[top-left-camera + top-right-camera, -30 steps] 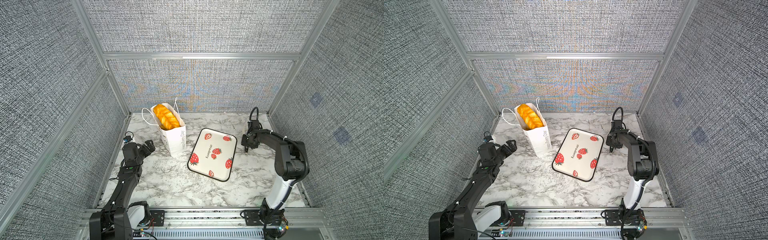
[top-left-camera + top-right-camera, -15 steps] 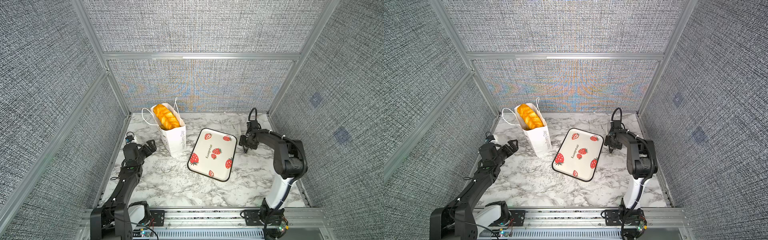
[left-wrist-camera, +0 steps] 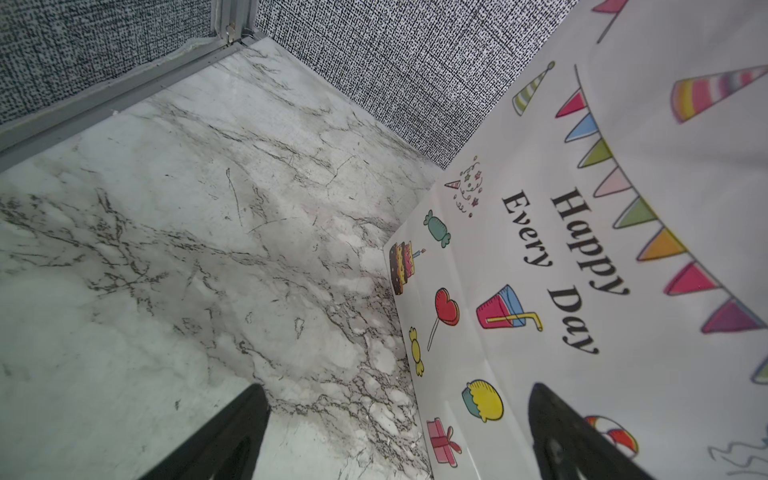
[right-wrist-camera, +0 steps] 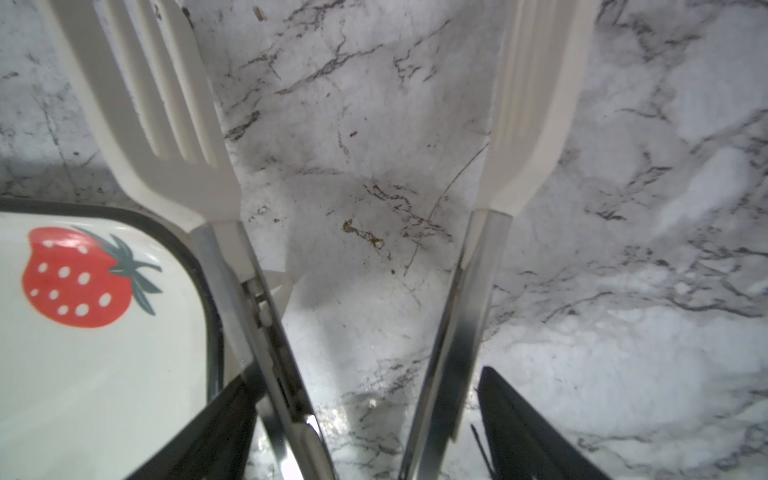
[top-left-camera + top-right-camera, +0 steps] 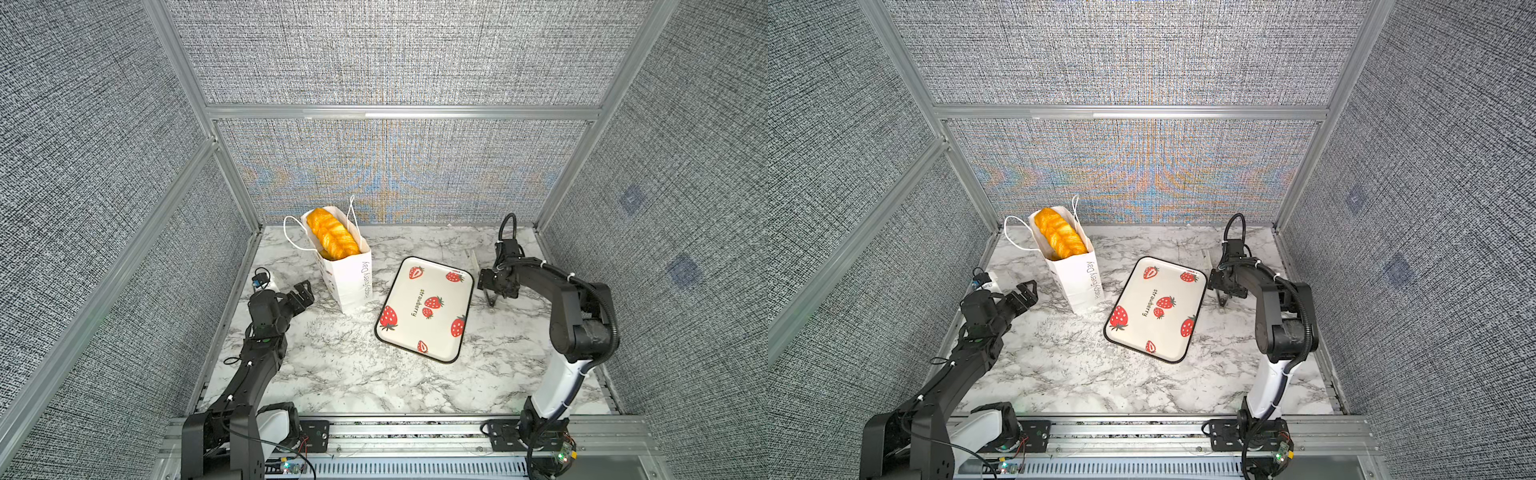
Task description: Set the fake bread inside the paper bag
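Note:
The white paper bag (image 5: 353, 278) (image 5: 1084, 278) stands upright at the back left. A long braided loaf of the fake bread (image 5: 332, 235) (image 5: 1061, 235) pokes out of its mouth. My left gripper (image 5: 301, 291) (image 5: 1025, 291) (image 3: 397, 386) is open and empty, raised beside the bag's printed side (image 3: 582, 249). To the right of the tray, my right gripper (image 5: 492, 286) (image 5: 1223, 286) (image 4: 365, 376) is open around white slotted tongs (image 4: 166, 137). The tongs are spread wide on the table. One finger touches a tong arm; the other stands clear of its arm.
The white strawberry-print tray (image 5: 407, 332) (image 5: 1142, 332) (image 4: 104, 395) lies in the middle with nothing on it, one corner next to the tongs. Grey fabric walls with aluminium posts close in the marble table on three sides.
The right gripper's jaws have widened and the tongs between them have sprung apart. That gripper stayed in place. The left gripper has barely moved.

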Robot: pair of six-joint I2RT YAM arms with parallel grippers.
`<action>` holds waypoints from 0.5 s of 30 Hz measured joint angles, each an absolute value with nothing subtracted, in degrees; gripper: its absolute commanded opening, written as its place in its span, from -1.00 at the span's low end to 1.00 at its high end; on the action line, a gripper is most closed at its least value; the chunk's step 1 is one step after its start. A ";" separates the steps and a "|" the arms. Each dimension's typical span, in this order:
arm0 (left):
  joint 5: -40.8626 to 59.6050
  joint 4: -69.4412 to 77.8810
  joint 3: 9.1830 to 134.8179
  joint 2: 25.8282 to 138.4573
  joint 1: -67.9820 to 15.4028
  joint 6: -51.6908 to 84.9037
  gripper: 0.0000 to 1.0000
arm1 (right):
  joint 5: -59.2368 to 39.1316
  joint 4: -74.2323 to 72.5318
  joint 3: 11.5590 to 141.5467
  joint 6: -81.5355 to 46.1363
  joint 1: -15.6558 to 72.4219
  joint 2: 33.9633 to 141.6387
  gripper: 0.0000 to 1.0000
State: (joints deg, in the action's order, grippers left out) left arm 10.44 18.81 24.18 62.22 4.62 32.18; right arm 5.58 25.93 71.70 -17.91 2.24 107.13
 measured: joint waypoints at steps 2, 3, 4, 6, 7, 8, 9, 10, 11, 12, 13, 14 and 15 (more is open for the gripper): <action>9.30 18.79 24.27 62.08 4.25 32.16 0.98 | 5.61 25.82 70.81 -17.96 2.24 105.12 0.72; 8.67 18.72 24.43 62.04 4.05 32.16 0.98 | 5.61 25.78 70.46 -17.96 2.24 104.18 0.72; 8.32 18.70 24.80 62.04 3.60 32.10 0.98 | 5.58 25.58 70.13 -17.96 2.24 103.00 0.73; 6.44 18.63 25.85 62.08 2.15 31.29 0.98 | 5.41 24.84 69.32 -17.89 2.26 100.64 0.73; 5.58 18.72 26.50 62.19 1.15 30.70 0.98 | 5.43 24.49 68.73 -17.87 2.31 99.20 0.74; 4.51 18.79 26.98 62.35 0.30 30.06 0.97 | 5.43 23.97 68.14 -17.72 2.35 97.71 0.73; 3.70 19.03 27.20 62.46 -0.47 29.67 0.98 | 5.39 23.40 67.61 -17.52 2.35 96.53 0.73; 2.61 19.38 27.22 62.57 -1.17 28.93 0.98 | 5.41 22.68 66.98 -17.45 2.39 95.15 0.74; 1.39 19.66 27.18 62.72 -1.80 28.49 0.98 | 5.43 21.63 66.17 -17.41 2.39 93.78 0.73; 0.30 20.47 26.98 62.92 -2.42 28.08 0.98 | 5.48 20.67 65.41 -17.37 2.39 92.79 0.73; -1.17 21.69 26.48 63.18 -3.11 27.35 0.98 | 5.69 19.77 64.40 -17.23 2.44 91.61 0.73; -2.26 23.14 25.76 63.44 -3.88 26.79 0.98 | 6.02 18.57 63.29 -17.23 2.52 90.54 0.73; -3.14 24.27 25.12 63.68 -4.54 26.15 0.98 | 6.50 17.41 62.26 -17.21 2.55 89.71 0.73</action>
State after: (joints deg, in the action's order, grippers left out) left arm -3.14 24.27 25.12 63.68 -4.54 26.15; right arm 6.50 17.41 62.26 -17.21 2.55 89.71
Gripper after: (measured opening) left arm 0.988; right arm 0.865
